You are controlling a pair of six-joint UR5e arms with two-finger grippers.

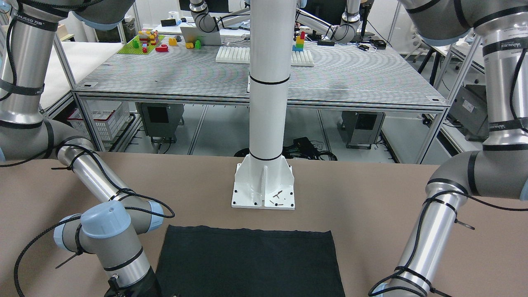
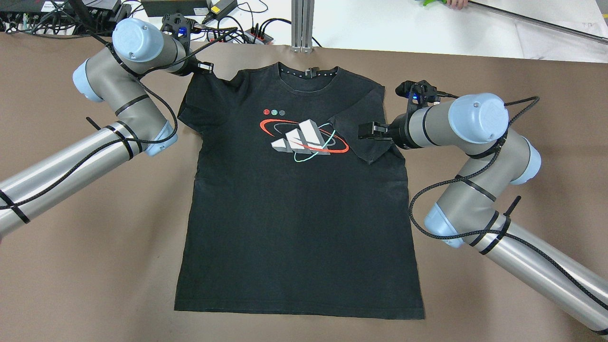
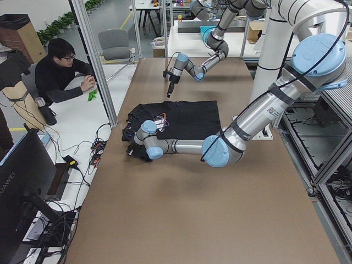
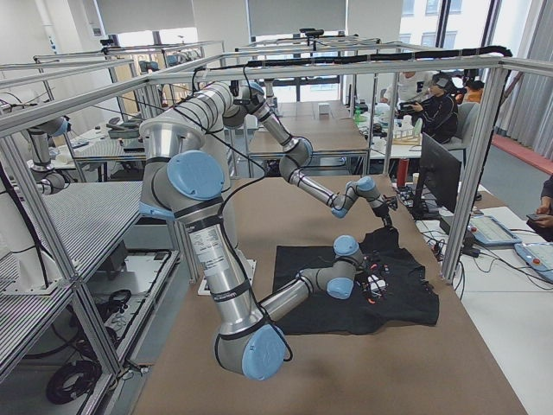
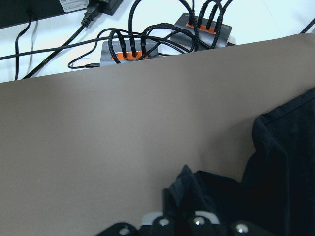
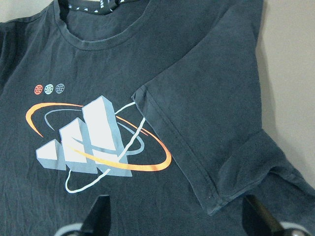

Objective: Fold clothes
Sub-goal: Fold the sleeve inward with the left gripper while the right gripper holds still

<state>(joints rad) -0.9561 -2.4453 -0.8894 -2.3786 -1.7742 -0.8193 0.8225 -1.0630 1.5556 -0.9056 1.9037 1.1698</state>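
Observation:
The black T-shirt (image 2: 294,209) lies flat on the brown table, print (image 2: 304,140) up, collar at the far edge. Its sleeve on the right (image 2: 361,128) is folded inward over the chest; the right wrist view also shows this sleeve (image 6: 216,123) beside the print (image 6: 88,137). My right gripper (image 2: 366,130) hovers over that sleeve, open and empty, its fingers (image 6: 101,211) wide apart. My left gripper (image 2: 205,66) is at the shirt's far left shoulder, shut on a bunched fold of the sleeve fabric (image 5: 184,189). The front view shows only the hem end (image 1: 251,260).
Power strips and cables (image 5: 133,49) lie just past the table's far edge, behind my left gripper. The white column base (image 1: 264,185) stands near the shirt's hem. A seated person (image 3: 60,77) is beyond the far edge. Bare brown table (image 2: 498,71) surrounds the shirt.

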